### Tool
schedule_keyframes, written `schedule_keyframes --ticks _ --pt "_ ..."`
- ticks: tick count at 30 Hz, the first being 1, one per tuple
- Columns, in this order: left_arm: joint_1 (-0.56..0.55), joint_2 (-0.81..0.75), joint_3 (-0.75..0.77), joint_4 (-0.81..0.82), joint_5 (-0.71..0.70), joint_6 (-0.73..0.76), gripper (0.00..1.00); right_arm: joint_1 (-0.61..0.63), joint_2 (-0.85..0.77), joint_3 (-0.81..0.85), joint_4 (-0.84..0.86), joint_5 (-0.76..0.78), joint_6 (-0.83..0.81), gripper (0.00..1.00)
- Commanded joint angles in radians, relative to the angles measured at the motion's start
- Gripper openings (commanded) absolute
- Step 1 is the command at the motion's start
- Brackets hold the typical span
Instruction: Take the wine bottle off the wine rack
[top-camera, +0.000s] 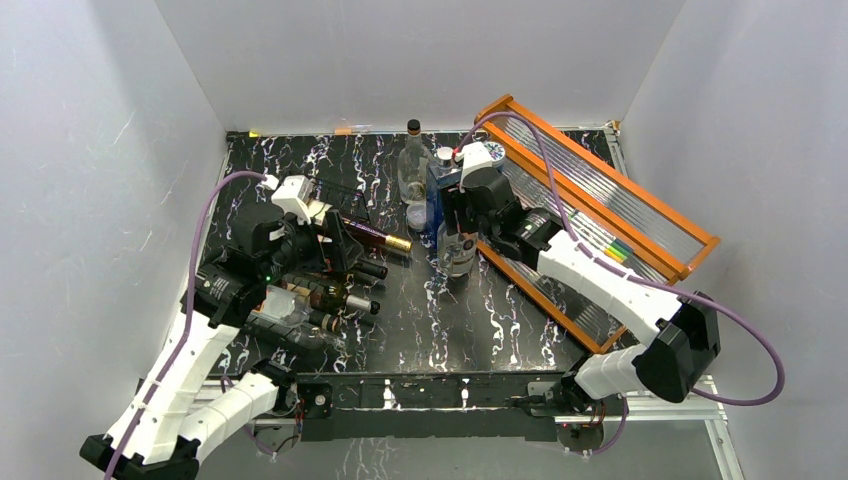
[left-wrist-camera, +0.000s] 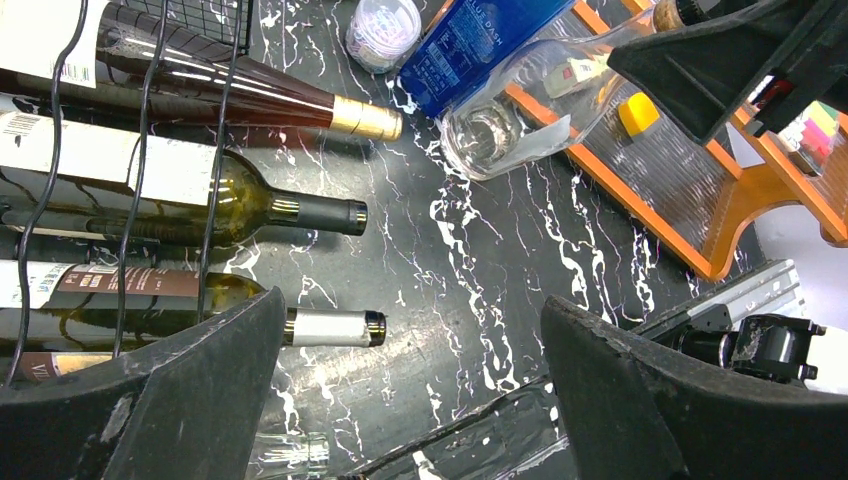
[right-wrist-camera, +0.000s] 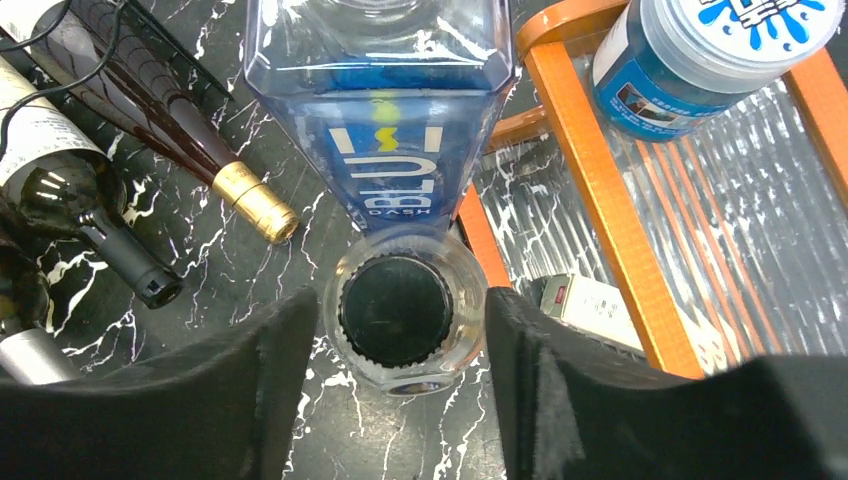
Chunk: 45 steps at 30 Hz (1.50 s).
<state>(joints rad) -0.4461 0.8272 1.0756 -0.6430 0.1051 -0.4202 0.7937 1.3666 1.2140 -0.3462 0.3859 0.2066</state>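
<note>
1. At the near left of the marble-patterned table (left-wrist-camera: 480, 280), the left claw (left-wrist-camera: 410, 310) hangs with its two fingers spread wide. Nothing is held between them.
2. Just beside that claw is the wine rack (left-wrist-camera: 195, 20), a frame of thin black wire on the left part of the table. Wine bottles lie on their sides in it, with their necks sticking out toward the middle of the table.
3. Three of these show well, and no claw touches any of them:
   - The white-capped bottle (left-wrist-camera: 320, 327) is nearest, and the left finger partly hides it in the left wrist view.
   - The black-capped green bottle (left-wrist-camera: 230, 200) lies next.
   - The gold-capped dark bottle (left-wrist-camera: 250, 95) is farthest.
4. Toward the middle of the table, the right claw (right-wrist-camera: 402, 300) points down over a clear bottle (right-wrist-camera: 395, 315) that stands upright.
   - Its fingers are parted on either side of the bottle's black cap, and a gap shows between the cap and each finger.
   - Whether the fingers touch the glass shoulder lower down cannot be told.
5. A square blue bottle (right-wrist-camera: 385, 120) stands upright just behind the clear bottle, close against it.
6. A small clear cup (left-wrist-camera: 383, 30) sits near the blue bottle, and a tall clear bottle (top-camera: 413, 160) stands farther back.
7. To the right and behind, an orange wooden shelf (right-wrist-camera: 600, 200) with ribbed clear panels lies at an angle. A jar (right-wrist-camera: 700, 50) with a blue label and a white lid stands at its edge.
</note>
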Motion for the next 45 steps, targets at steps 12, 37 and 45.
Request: schedule_keyframes --ticks 12,37,45 --pt "0.004 -0.006 0.03 0.02 0.021 -0.022 0.98 0.001 -0.231 -0.027 -0.052 -0.028 -0.029 0.98" --pt "0.004 -0.133 0.049 0.003 -0.084 -0.054 0.98 0.109 -0.278 -0.036 -0.046 -0.456 0.171 0.98" --pt "0.004 -0.143 0.096 -0.045 -0.128 -0.024 0.98 0.384 0.017 -0.03 0.241 -0.459 0.355 0.98"
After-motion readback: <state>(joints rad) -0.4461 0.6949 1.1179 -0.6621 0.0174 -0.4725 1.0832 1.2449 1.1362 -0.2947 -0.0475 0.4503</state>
